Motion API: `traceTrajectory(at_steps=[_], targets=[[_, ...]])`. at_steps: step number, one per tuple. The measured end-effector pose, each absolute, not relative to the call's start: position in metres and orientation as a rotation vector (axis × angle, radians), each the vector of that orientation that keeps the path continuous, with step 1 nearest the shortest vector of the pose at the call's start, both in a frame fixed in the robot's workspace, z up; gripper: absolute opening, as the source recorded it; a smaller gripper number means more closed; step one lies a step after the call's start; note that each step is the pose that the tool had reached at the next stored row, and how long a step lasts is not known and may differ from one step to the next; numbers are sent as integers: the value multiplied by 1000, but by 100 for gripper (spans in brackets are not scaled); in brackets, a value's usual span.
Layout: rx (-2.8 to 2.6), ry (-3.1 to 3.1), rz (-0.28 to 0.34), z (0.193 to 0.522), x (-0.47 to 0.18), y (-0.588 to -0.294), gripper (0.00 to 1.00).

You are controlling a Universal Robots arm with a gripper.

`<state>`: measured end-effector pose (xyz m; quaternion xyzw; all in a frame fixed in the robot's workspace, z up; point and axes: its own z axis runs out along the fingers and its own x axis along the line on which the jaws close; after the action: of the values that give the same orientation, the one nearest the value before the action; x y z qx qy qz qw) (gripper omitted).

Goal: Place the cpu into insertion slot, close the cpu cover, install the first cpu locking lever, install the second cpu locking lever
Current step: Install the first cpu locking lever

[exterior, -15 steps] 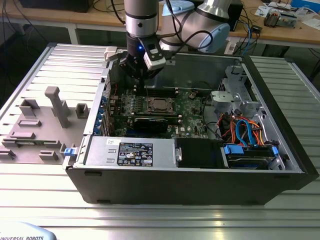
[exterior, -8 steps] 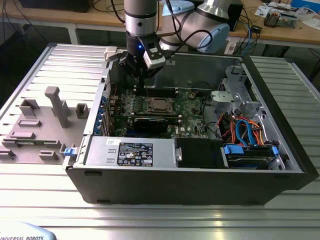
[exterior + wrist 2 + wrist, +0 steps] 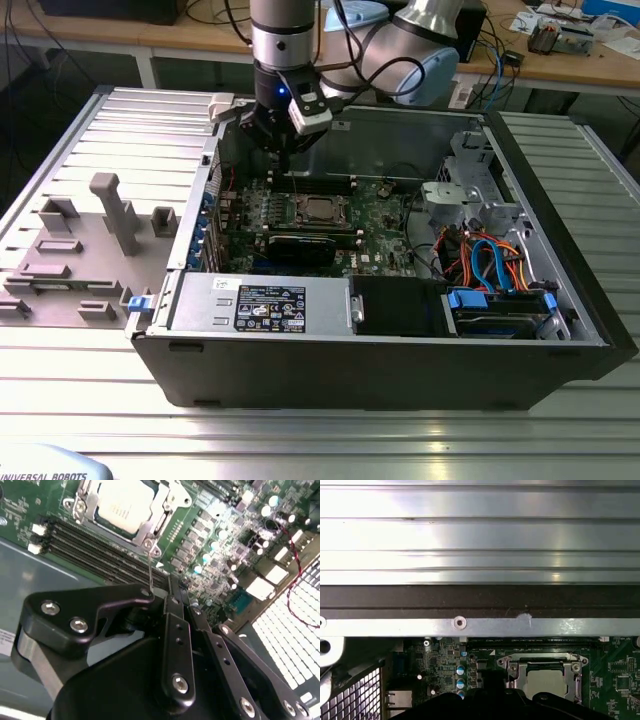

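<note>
The cpu [image 3: 318, 209] sits in the insertion slot [image 3: 302, 222] on the green board, with the cpu cover [image 3: 159, 516] lying flat around it, its frame edging the silver chip in both wrist views. The gripper [image 3: 283, 152] hangs above the memory slots [image 3: 95, 550] just beside that socket, its black fingers [image 3: 176, 630] pressed together on nothing. A thin wire lever [image 3: 150, 570] stands upright beside the cover's corner.

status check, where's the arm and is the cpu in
Gripper above the memory slots, fingers together. Cpu seated in socket, cover down over it. Nothing blocking.
</note>
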<state>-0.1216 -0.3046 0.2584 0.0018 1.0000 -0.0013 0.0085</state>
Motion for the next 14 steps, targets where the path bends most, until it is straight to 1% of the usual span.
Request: traceTrajectory(at_steps=[14], targets=[[2,3125,-4,258,-92,-305,11]])
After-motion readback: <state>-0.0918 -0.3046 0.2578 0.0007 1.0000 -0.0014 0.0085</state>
